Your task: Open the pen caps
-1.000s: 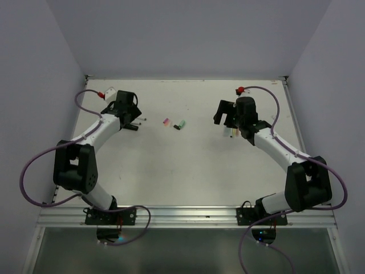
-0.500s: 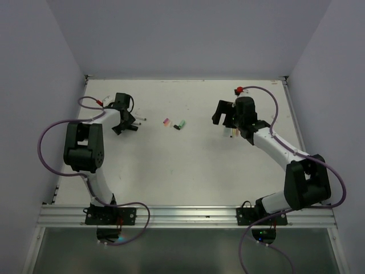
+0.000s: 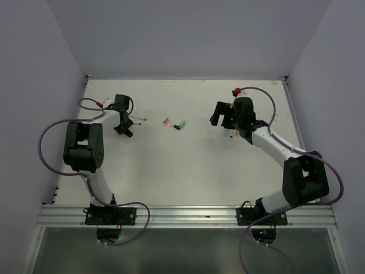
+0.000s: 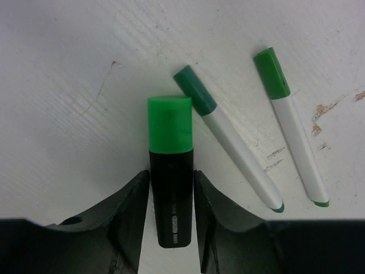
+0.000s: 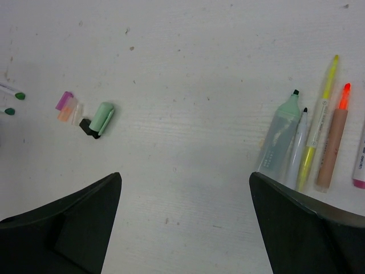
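Leftward, near the far-left corner of the desk (image 3: pixel 188 165), the left hand (image 4: pixel 171 177) pinches a black marker (image 4: pixel 171 211) with its bright green cap (image 4: pixel 169 124) on. The right hand (image 5: pixel 185 174) hovers spread wide toward the right edge; loose caps (image 5: pixel 102 117) lie mid-desk.

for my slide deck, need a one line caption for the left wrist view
Left gripper pinching a black highlighter with its green cap on, two capped white pens alongside.

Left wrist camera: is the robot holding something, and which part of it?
The left gripper pinches the green-capped marker by its black barrel, not its cap.
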